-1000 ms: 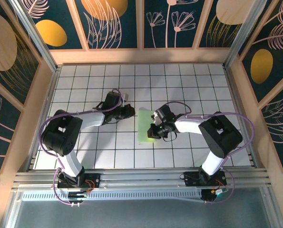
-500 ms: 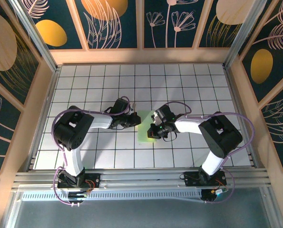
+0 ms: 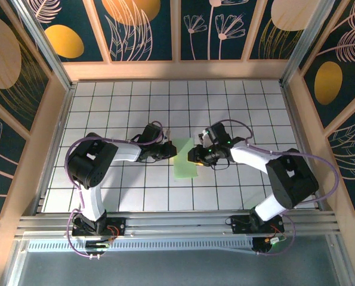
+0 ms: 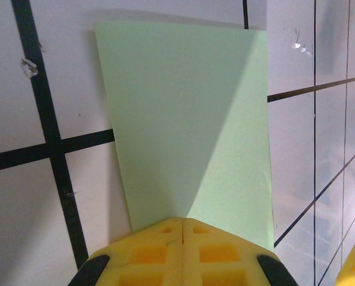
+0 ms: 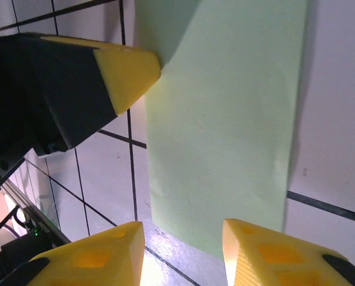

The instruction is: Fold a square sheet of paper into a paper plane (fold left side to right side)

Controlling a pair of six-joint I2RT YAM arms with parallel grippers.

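The folded paper (image 3: 185,162) lies flat on the tabletop (image 3: 237,107) between the left claw (image 4: 182,221), shut with tips on its edge, and the right claw (image 5: 182,226), part open and empty; its long axis runs across the line joining them.

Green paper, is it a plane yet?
Not yet. The thin pale green paper sheet lies as a flat narrow rectangle, so the first side-to-side fold looks done. The shut left end effector touches one edge, the right end effector stands open at the opposite one. The pointed nose and wing folds are left.
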